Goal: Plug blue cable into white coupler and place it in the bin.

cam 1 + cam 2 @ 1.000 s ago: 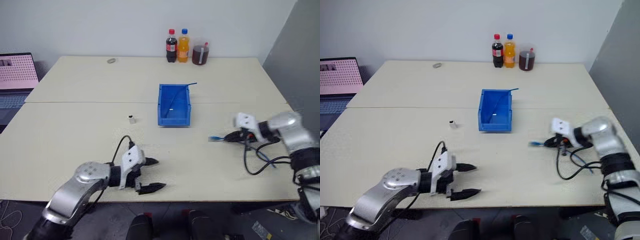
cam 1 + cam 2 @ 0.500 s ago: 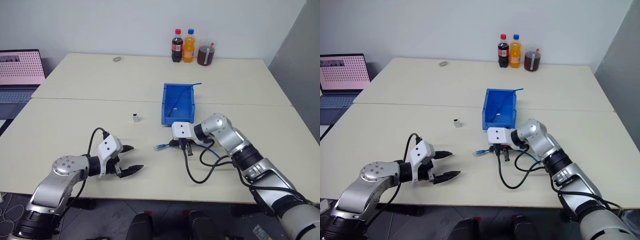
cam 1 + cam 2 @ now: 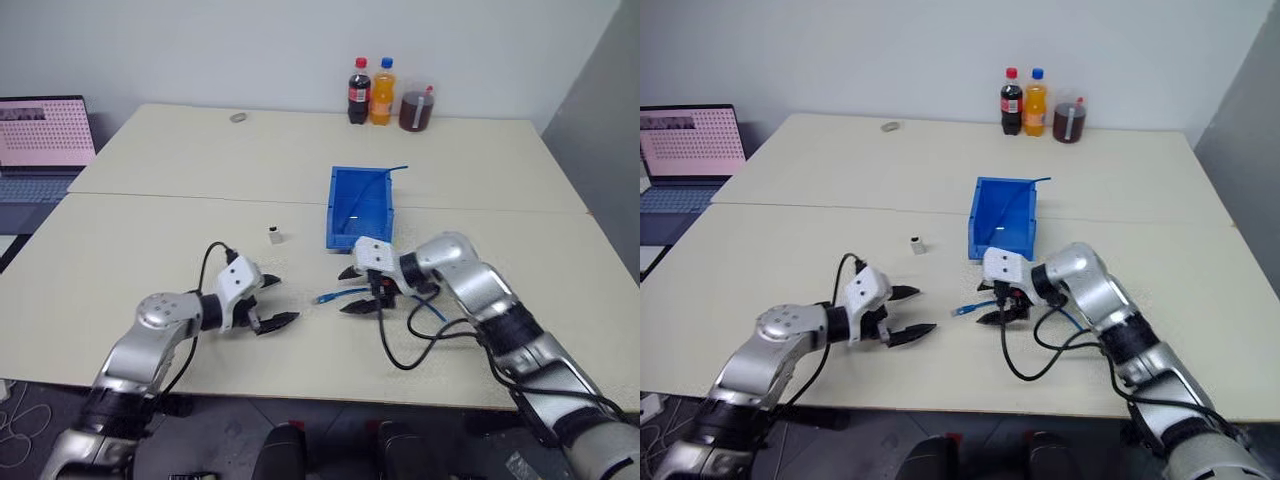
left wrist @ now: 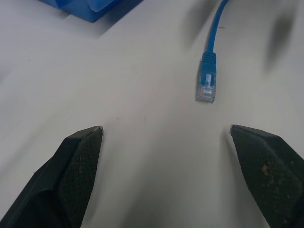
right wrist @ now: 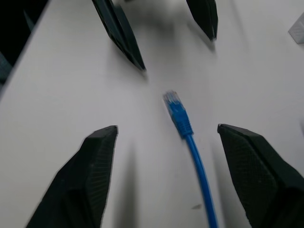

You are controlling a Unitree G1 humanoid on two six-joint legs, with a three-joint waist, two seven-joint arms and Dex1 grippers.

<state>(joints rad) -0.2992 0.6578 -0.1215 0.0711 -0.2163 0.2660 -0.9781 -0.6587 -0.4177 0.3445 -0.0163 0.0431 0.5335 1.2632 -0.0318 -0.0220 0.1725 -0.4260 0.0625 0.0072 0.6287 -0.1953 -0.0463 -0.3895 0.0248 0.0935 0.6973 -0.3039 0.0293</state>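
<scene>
1. Near the middle of the worktop, just in front of the bin [image 3: 359,207], the right tool [image 3: 362,290] now stands with its fingers spread, where a second ago it was pinching the blue cable [image 3: 338,296] far out by the right edge.
2. That cable end has been carried inward and let go: its plug [image 4: 206,88] lies flat on the worktop, free of both tools, between them, with the cord trailing back under the right arm in a gentle line.
3. Meanwhile the left tool [image 3: 268,301] has come forward toward the plug, its fingers spread wide and empty.
4. Unmoved, the white coupler [image 3: 272,235] stands alone further back and to the left, level with the bin's front lip, well apart from the plug.
5. By my reading this is a repositioning drop: the plug is now within reach of both arms, but nothing is mated yet. The coupler is not picked up and the bin has not received the joined pair.
</scene>
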